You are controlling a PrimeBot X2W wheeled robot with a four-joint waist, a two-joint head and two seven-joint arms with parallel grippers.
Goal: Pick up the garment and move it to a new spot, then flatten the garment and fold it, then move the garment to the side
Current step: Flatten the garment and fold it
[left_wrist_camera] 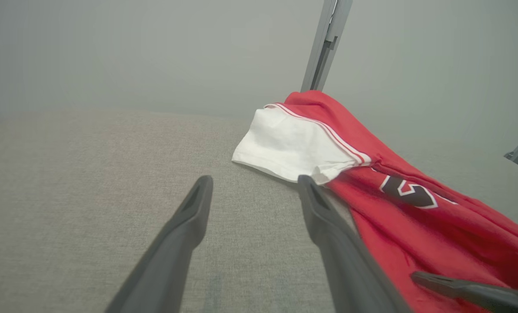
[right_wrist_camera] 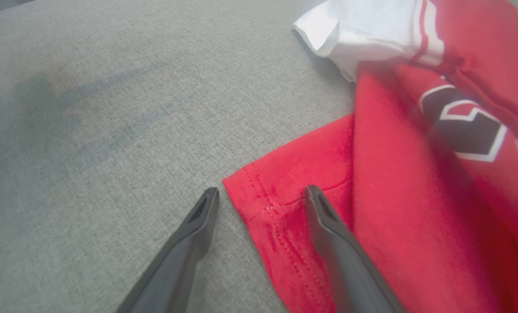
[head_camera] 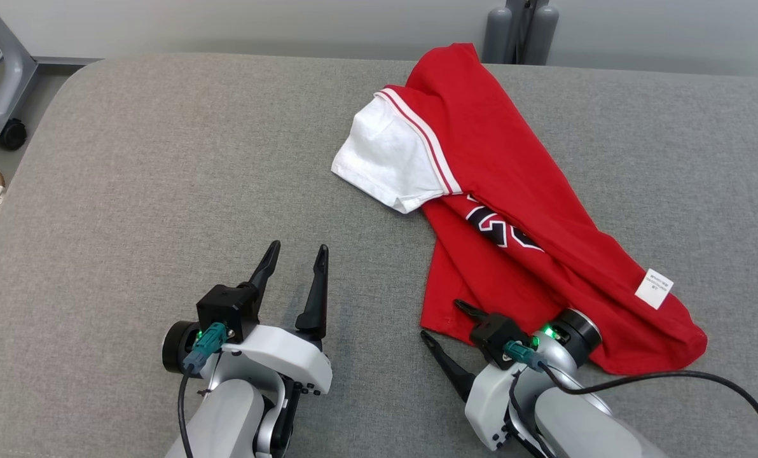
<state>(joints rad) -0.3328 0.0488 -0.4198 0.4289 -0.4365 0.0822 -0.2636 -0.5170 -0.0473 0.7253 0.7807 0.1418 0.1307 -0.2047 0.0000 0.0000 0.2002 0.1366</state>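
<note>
The garment [head_camera: 512, 210] is a red shirt with a white sleeve [head_camera: 385, 152] and a dark printed number, lying rumpled and half folded on the grey surface, right of centre. My right gripper [head_camera: 442, 321] is open at the shirt's near left corner; in the right wrist view the right gripper [right_wrist_camera: 261, 195] straddles the hemmed corner of the garment [right_wrist_camera: 398, 208], one finger over red cloth, one over bare surface. My left gripper [head_camera: 297, 251] stands open over bare fabric left of the shirt. In the left wrist view the left gripper [left_wrist_camera: 254, 182] points toward the white sleeve [left_wrist_camera: 293, 145].
The grey upholstered surface [head_camera: 131, 191] spreads wide to the left. A metal frame leg with a caster [head_camera: 4, 95] stands on the floor at the far left, and a grey post [head_camera: 519, 28] rises behind the surface's back edge. A white label [head_camera: 654, 287] sticks out of the shirt.
</note>
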